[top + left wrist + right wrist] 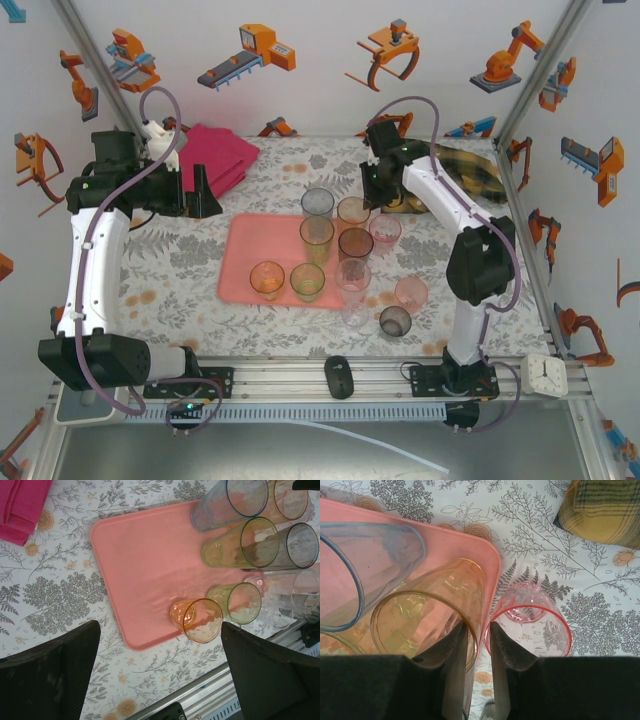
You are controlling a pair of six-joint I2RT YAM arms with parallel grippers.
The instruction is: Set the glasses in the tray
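Observation:
The salmon-pink tray lies mid-table with several glasses on it: blue-grey, amber, yellow-green, dark, orange and green. A pink glass stands just off the tray's right edge. My right gripper hangs over the amber glass and the pink glass. Its jaws stand narrowly apart, one tip at each rim, and nothing is pinched between them. My left gripper is wide open and empty, high above the tray's left side.
On the tablecloth to the tray's front right stand another pink glass, a dark one and a clear one. A magenta cloth lies back left, a yellow plaid cloth back right. A white clock sits front right.

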